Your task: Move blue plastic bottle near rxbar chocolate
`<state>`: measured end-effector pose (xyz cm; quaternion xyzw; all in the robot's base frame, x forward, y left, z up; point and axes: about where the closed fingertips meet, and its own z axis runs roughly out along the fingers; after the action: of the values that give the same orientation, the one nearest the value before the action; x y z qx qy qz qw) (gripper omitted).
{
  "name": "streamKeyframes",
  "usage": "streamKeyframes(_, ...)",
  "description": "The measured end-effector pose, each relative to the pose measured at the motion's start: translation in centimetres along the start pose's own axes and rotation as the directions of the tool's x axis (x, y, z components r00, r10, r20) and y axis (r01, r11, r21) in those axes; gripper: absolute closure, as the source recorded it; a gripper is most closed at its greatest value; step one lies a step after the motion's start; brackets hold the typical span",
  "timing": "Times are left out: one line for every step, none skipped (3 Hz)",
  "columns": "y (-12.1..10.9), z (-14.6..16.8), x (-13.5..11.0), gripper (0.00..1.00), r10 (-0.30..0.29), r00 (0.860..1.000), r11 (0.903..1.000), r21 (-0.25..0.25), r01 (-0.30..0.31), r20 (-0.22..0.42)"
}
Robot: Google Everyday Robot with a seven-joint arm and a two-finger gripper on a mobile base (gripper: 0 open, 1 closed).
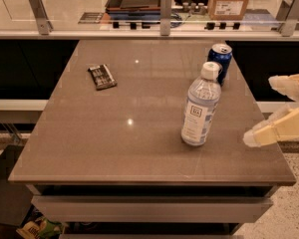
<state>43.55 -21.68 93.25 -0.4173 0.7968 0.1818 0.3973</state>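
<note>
Listing the contents of the camera view, item by item.

1. Gripper [259,109]: pale cream, two-fingered, reaching in from the right edge of the view and held at the right rim of the table [114,143]. Its fingers [281,128] stood spread apart, one above the other as seen, with nothing between them. It touched no object.

2. Blue plastic bottle [201,106]: clear and bluish, with a white cap and a pale label bearing a small dark square mark. It stood upright on the table, near the gripper, on the side its fingertips pointed toward. A visible gap lay between bottle and fingertips.

3. Rxbar chocolate [102,76]: a small, flat, dark wrapper with pale lines of print. It lay flat on the table, well apart from the gripper, beyond the bottle and farther back toward the far left part of the tabletop. It was also well apart from the bottle.

4. Dark-blue can [220,61]: shorter than the bottle and upright. It stood just behind the bottle and farther back than the gripper, near the table's right edge.

5. Cardboard box [231,1]: it sat on the counter behind the glass rail, far back from the gripper.
</note>
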Motion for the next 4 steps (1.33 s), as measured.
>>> streamKeyframes(0.0, 0.1, 0.4, 0.0, 0.012, 1.0, 0.9999, 0.006, -0.012, -0.022)
streamKeyframes(0.8, 1.6, 1.7, 0.0, 0.094, 0.995, 0.9956, -0.003, -0.094, 0.018)
streamKeyframes(1.8, 3.8, 2.3, 0.0, 0.172, 0.979, 0.9849, -0.035, -0.17, 0.107)
streamKeyframes(2.1, 5.6, 1.9, 0.0, 0.183, 0.967, 0.9828, -0.058, -0.175, 0.179)
